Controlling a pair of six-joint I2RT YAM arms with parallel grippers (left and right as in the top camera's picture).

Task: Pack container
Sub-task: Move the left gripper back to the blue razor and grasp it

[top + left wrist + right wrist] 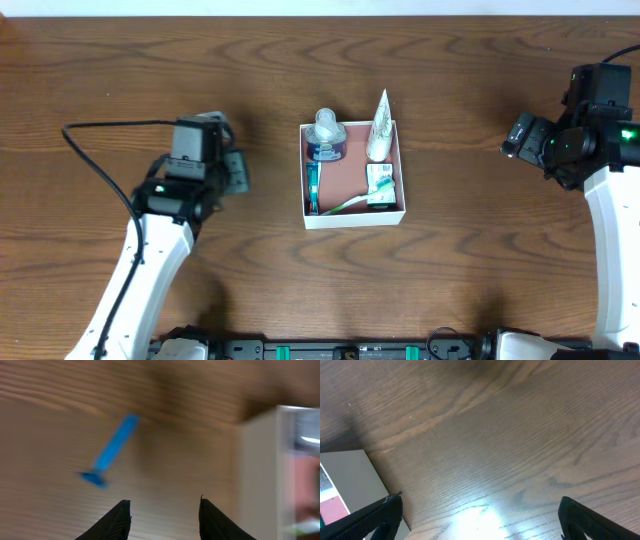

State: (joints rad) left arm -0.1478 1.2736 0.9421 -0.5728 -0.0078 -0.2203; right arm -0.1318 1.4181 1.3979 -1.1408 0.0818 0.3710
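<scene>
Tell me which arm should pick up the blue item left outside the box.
Left. The left gripper, open, hovers near the blue item beside the box; the right gripper sees only table and a box corner.

One container (pixel 355 217), one tube (pixel 379 127), one blue T-shaped tool (pixel 111 451)

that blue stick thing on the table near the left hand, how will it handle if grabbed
The blue item looks slim and lies flat on the table, so it is probably light and may slide or spin if nudged. Its wider head likely stops it rolling. The view is blurred, so stiffness is a guess: probably rigid plastic.
</scene>
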